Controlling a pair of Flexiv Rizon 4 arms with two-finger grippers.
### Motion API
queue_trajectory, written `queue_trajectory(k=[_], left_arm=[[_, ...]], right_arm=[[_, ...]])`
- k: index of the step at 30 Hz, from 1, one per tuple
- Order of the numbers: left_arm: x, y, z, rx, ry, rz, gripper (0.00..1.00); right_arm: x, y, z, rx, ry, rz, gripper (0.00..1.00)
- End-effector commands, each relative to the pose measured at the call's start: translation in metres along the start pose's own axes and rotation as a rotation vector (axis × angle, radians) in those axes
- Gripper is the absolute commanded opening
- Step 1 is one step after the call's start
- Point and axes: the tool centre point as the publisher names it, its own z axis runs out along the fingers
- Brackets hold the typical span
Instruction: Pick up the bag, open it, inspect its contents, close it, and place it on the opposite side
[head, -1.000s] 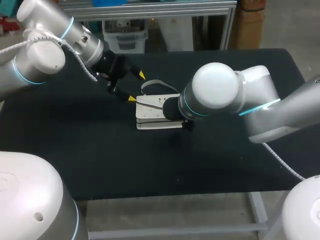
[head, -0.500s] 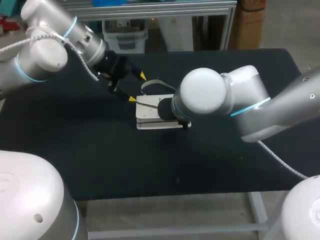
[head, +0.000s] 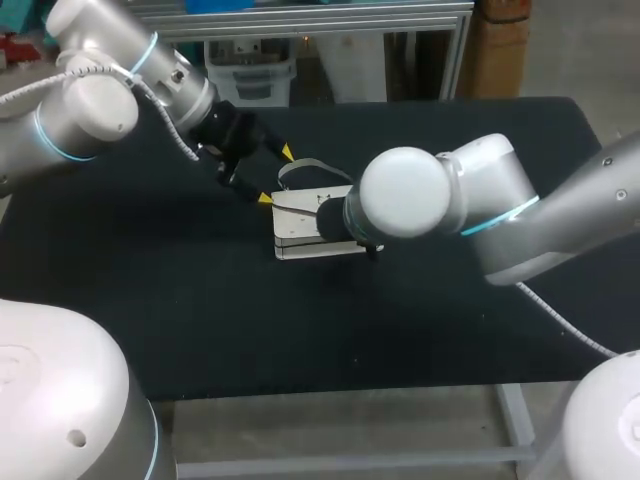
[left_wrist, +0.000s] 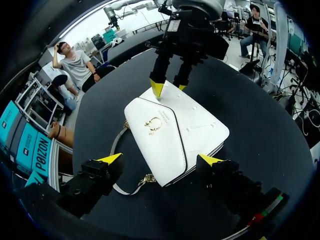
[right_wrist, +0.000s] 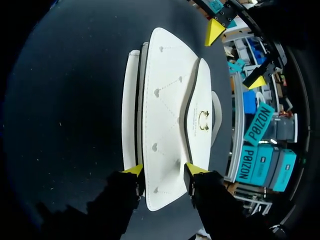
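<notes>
The white bag (head: 298, 228) is lying flat mid-worktop (head: 200, 320). The right claw (right_wrist: 164, 171) is clamping one end of it, apparently to steady it. The left claw (left_wrist: 160, 160) is hanging spread wide beside the strap (head: 310, 162), likely readying to lift the flap.

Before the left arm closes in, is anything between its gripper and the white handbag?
Nothing visible. The open left gripper straddles the near end of the white handbag; only its own strap lies beside it. The right gripper is at the far end.
</notes>
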Motion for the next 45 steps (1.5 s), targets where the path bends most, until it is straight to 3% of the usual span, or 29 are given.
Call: queue_trajectory(k=[1, 15, 23, 24, 25, 26, 27, 34, 45], left_arm=[[-0.002, 0.001, 0.002, 0.001, 0.006, 0.001, 1.00], [-0.005, -0.001, 0.006, 0.002, 0.017, 0.012, 1.00], [-0.006, -0.002, 0.006, -0.005, 0.023, 0.016, 1.00], [-0.007, -0.002, 0.007, -0.005, 0.024, 0.016, 1.00], [-0.007, -0.002, 0.007, -0.005, 0.024, 0.016, 1.00], [-0.007, -0.002, 0.007, -0.005, 0.024, 0.016, 1.00], [-0.007, -0.002, 0.007, -0.004, 0.024, 0.016, 1.00], [-0.007, -0.006, 0.009, 0.012, 0.012, 0.016, 1.00], [-0.001, -0.017, 0.019, -0.004, -0.085, 0.068, 1.00]], right_arm=[[0.002, -0.002, 0.000, -0.002, -0.011, -0.002, 0.50], [-0.003, -0.007, 0.008, -0.113, 0.007, -0.010, 0.47], [-0.006, -0.009, 0.012, -0.131, 0.007, -0.021, 0.45], [-0.007, -0.009, 0.012, -0.138, 0.008, -0.025, 0.42], [-0.007, -0.010, 0.013, -0.139, 0.008, -0.025, 0.31], [-0.007, -0.010, 0.013, -0.139, 0.009, -0.026, 0.02], [-0.006, -0.009, 0.013, -0.144, 0.008, -0.027, 0.00], [0.005, 0.000, 0.004, -0.137, 0.001, -0.033, 0.00], [0.021, 0.017, -0.007, -0.006, -0.029, 0.054, 0.00]])
